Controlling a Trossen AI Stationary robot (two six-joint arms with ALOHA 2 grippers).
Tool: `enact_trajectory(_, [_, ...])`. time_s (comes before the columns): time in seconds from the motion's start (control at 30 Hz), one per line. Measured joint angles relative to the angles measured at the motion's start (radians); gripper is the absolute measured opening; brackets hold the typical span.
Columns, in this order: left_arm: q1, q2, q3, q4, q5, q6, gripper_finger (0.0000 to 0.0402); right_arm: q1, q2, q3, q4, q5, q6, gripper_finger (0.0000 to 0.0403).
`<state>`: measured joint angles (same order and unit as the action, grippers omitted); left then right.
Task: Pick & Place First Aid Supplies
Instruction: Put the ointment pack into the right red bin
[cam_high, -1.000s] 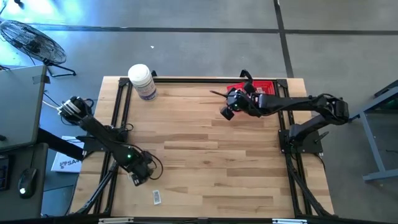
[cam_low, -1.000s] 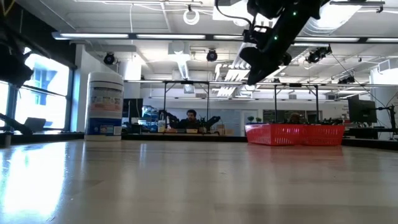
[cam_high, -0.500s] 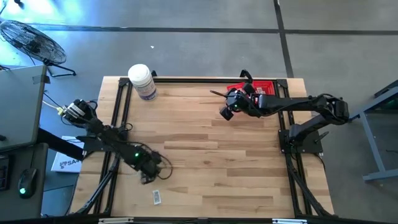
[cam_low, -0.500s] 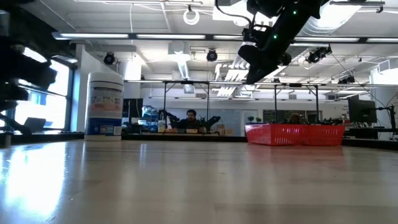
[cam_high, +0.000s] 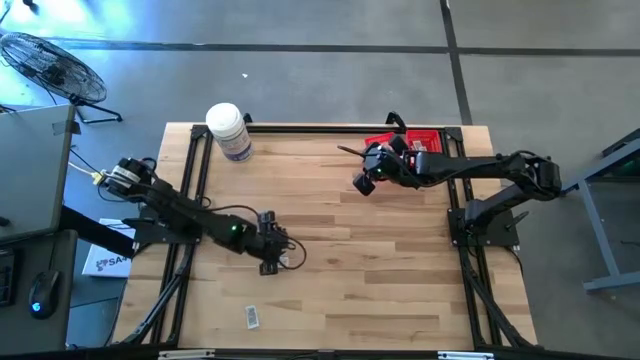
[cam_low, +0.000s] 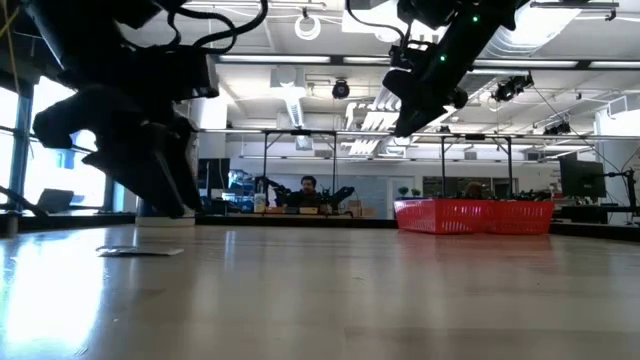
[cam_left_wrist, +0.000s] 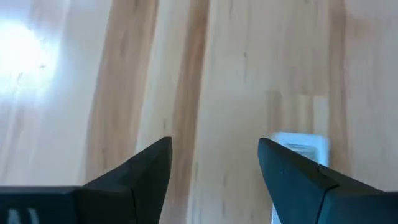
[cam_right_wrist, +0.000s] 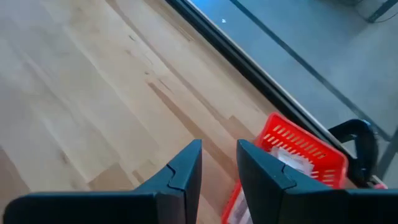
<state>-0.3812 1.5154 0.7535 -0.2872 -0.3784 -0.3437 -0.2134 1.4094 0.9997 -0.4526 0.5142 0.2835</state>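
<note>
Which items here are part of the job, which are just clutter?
Job:
- packet on the table's near edge
- red baskets at the far right, packets inside
- left gripper, open, mid-table
- right gripper, beside the baskets

Lying about:
- white bottle, far left corner
- fan on the floor

Landmark: worktop (cam_high: 330, 290), bare wood over most of its surface.

- Far left corner: white bottle (cam_high: 229, 131), upright, the only tall obstacle.
- Far right corner: red baskets (cam_high: 425, 139) against the rim; right hand (cam_high: 362, 183) hangs above the boards just beside them, arm spanning in from the right edge.
- Centre-left: left hand (cam_high: 272, 252), fingers apart, arm lying across from the left rim.
- Near edge, left of centre: one flat packet (cam_high: 252, 317).
- Centre and near right: open passage.
</note>
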Motion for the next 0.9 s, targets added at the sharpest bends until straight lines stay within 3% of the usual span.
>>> enact_trajectory(0.23, [-0.02,-0.008,0.0,-0.064,0.042,-0.09,0.0234,0.0,0.0,0.0,-0.003,-0.015,0.004,0.0094])
enact_trajectory(0.4, [-0.093,-0.008,0.0,-0.142,0.066,-0.179,0.0234,-0.003,0.0,0.0,0.008,-0.007,-0.001,0.0094])
enact_trajectory(0.73, [-0.162,-0.008,0.0,-0.135,0.03,-0.183,0.0234,-0.004,0.0,0.0,0.01,-0.01,0.004,0.0094])
enact_trajectory(0.9, [-0.106,-0.008,0.0,-0.129,0.162,-0.169,0.0234,-0.002,0.0,0.0,0.01,-0.017,0.005,0.0094])
